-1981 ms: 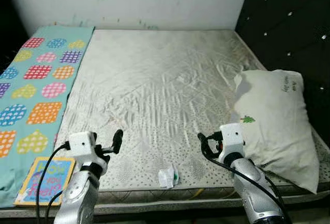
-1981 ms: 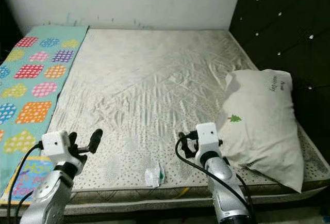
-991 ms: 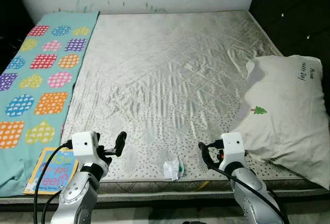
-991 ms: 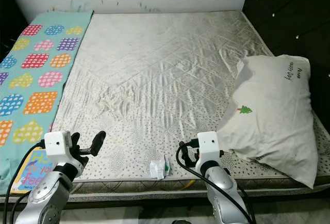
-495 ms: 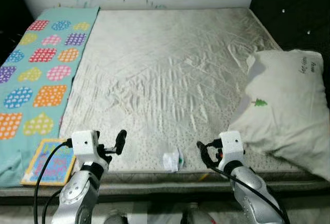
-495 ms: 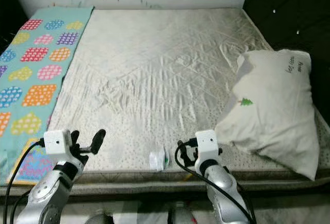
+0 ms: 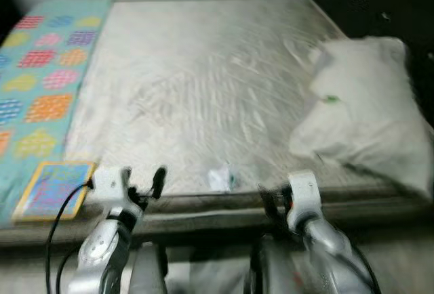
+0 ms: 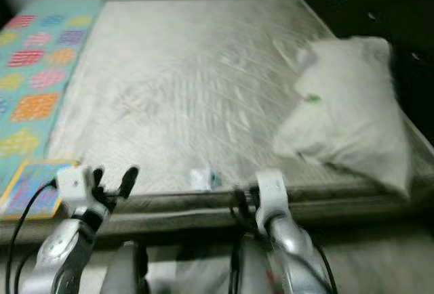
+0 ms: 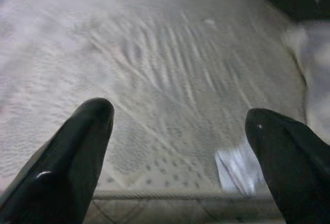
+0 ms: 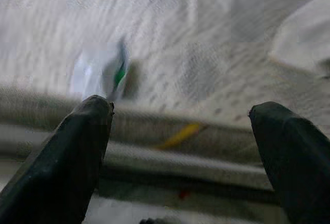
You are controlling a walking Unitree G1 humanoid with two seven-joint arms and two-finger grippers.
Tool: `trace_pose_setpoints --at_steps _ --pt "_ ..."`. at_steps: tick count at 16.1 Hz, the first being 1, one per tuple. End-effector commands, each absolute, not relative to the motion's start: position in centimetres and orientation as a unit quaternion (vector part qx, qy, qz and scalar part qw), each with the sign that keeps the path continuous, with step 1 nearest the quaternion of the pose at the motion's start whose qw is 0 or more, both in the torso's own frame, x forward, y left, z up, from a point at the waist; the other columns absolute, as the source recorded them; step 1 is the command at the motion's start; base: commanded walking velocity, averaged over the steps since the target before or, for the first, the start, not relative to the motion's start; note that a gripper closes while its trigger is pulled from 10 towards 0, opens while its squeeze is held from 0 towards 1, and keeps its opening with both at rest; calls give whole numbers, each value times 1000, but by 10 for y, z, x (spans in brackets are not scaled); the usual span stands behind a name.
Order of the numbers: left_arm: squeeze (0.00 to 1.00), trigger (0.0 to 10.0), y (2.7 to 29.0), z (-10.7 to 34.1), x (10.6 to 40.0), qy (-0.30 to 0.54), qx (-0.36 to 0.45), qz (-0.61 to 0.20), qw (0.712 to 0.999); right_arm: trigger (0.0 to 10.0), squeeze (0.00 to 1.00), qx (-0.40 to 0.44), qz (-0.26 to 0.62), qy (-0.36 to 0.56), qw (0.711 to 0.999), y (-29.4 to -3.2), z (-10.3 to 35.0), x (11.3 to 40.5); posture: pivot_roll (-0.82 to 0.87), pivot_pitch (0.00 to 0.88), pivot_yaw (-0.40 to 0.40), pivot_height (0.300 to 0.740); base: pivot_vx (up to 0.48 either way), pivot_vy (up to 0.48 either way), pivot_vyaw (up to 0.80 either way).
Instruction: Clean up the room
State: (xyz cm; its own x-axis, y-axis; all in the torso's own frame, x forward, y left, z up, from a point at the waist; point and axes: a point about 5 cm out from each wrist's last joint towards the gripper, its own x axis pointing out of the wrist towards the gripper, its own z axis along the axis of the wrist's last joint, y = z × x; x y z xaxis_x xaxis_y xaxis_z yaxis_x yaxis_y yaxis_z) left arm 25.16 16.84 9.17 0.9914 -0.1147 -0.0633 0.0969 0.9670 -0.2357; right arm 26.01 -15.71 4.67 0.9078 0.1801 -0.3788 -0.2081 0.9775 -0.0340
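Observation:
A crumpled white wrapper with a green mark point(image 7: 221, 177) lies on the bare grey mattress point(image 7: 203, 70) close to its front edge. My left gripper point(image 9: 180, 131) is open and held before the bed's front edge, left of the wrapper point(image 9: 237, 170). My right gripper point(image 10: 180, 115) is open too, just right of the wrapper point(image 10: 100, 74) and level with the bed's edge. A colourful children's book point(image 7: 51, 189) lies at the front left corner, on the teal patterned blanket point(image 7: 41, 84). Nothing is between either gripper's fingers. The head views are blurred.
A white pillow point(image 7: 369, 121) lies on the right side of the mattress, against a dark padded headboard point(image 7: 380, 3). A white wall runs along the far side. The bed's dark front rail point(image 7: 217, 213) crosses below the mattress, with floor beneath.
The whole picture has shifted and blurred: the camera has drawn back and dipped, so the bed's front edge now sits higher and floor shows. Both grippers keep their open pose.

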Motion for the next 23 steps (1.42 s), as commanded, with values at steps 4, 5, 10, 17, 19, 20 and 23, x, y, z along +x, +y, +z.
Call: trace_pose_setpoints --at_steps 4,5,10,17,19,20,23 --pt "0 10000 173 79 245 65 -122 -32 990 10000 0 -41 115 168 978 -151 56 267 -66 136 12 615 0 0 0" --pt "0 10000 173 79 245 65 -122 -32 990 10000 0 -41 116 168 978 -151 56 267 -66 136 11 615 0 0 0" --pt "0 10000 174 79 246 65 -121 -30 990 10000 0 -40 121 167 978 -149 56 269 -64 132 13 567 0 0 0" --pt "0 10000 171 82 248 53 -132 -46 989 10000 0 -36 125 164 978 -148 56 270 -65 126 13 548 0 0 0" --pt "0 10000 170 82 248 51 -135 -48 988 10000 0 -52 142 153 977 -145 59 270 -65 125 12 548 0 0 356" --pt "0 10000 170 82 248 51 -135 -48 988 10000 0 -55 144 152 976 -145 59 270 -65 125 12 548 0 0 712" --pt "0 10000 170 81 248 52 -135 -47 988 10000 0 -47 142 155 976 -145 58 270 -65 124 10 548 0 0 648"
